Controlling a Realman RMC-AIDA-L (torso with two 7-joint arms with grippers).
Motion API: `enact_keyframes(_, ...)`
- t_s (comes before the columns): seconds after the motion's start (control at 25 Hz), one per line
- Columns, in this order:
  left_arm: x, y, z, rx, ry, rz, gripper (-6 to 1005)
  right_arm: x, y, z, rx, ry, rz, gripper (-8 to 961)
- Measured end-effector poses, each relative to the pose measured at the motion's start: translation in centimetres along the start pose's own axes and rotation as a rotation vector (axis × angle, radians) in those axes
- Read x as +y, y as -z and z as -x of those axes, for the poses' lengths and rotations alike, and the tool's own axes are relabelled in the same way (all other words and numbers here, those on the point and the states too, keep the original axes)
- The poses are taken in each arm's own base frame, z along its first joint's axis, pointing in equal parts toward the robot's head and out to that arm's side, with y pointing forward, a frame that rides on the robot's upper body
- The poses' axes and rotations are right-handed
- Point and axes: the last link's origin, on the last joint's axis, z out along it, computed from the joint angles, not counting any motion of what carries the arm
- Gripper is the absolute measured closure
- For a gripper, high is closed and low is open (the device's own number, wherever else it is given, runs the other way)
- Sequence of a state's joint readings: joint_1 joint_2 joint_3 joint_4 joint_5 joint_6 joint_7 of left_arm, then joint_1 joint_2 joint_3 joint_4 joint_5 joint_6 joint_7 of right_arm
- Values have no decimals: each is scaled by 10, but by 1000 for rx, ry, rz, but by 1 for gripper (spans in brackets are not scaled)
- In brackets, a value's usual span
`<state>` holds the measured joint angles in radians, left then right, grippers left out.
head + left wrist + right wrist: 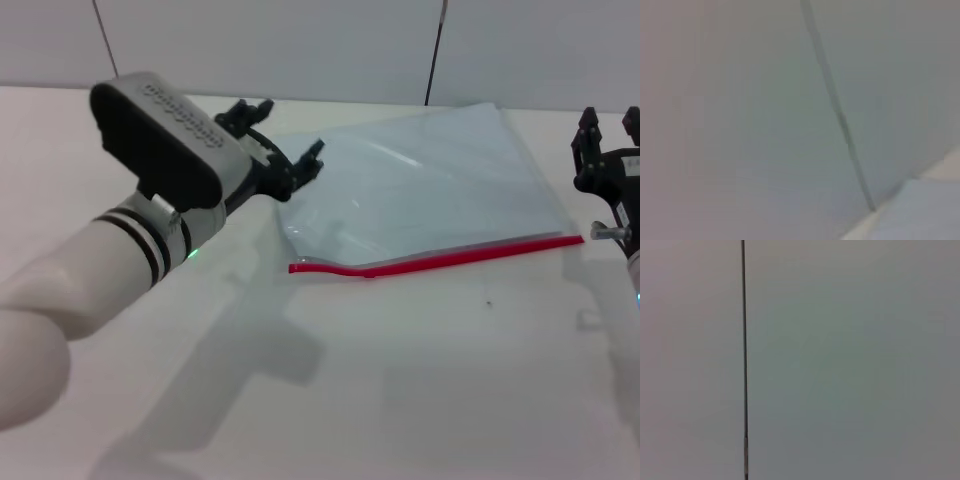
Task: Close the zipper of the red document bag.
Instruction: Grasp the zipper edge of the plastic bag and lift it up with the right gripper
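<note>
1. Two grippers are in play. My left gripper is raised just beside the left edge of the red document bag, with its fingers spread wide and nothing between them.
2. I judge that wide spread suits the next step: coming down on the bag's left side to pin it, so the pouch will not slide when the slider is pulled.
3. My right gripper stands off the bag's right side, near the right end of the zipper. Its dark fingers stand apart and hold nothing. I read it as waiting near that end, though I cannot make out a slider tab there.
4. That bag lies flat on the white table, slanted, with its red-trimmed edge toward me. It is a translucent pale blue-grey pouch.
5. Along that near edge the zipper runs as a thin red strip. At its left end it lifts and kinks away from the plastic, which suggests to me that the mouth is open there and closing has not begun.
6. Both wrist views show mostly a plain pale wall with a dark seam; the left one also catches a pale corner I cannot identify.
7. No brand, label or writing can be read on the bag, the table or my arms.
</note>
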<state>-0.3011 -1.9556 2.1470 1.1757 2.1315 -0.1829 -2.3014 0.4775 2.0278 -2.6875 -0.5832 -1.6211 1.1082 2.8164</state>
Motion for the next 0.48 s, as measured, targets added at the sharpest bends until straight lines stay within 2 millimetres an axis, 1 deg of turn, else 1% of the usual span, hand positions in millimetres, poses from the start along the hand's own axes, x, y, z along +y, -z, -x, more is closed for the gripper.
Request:
enact_keyframes(0.28, 0, 13, -13, -94, -148, 163, 241, 1, -3, -3, 22, 7, 11, 485)
enact_keyframes(0.32, 0, 14, -14, -117, -193, 192, 241, 1, -3, -3, 26, 8, 12, 485)
enact_keyframes(0.48, -2, 14, -16, -187, -318, 254, 241, 2, -5, -5, 44, 15, 23, 485)
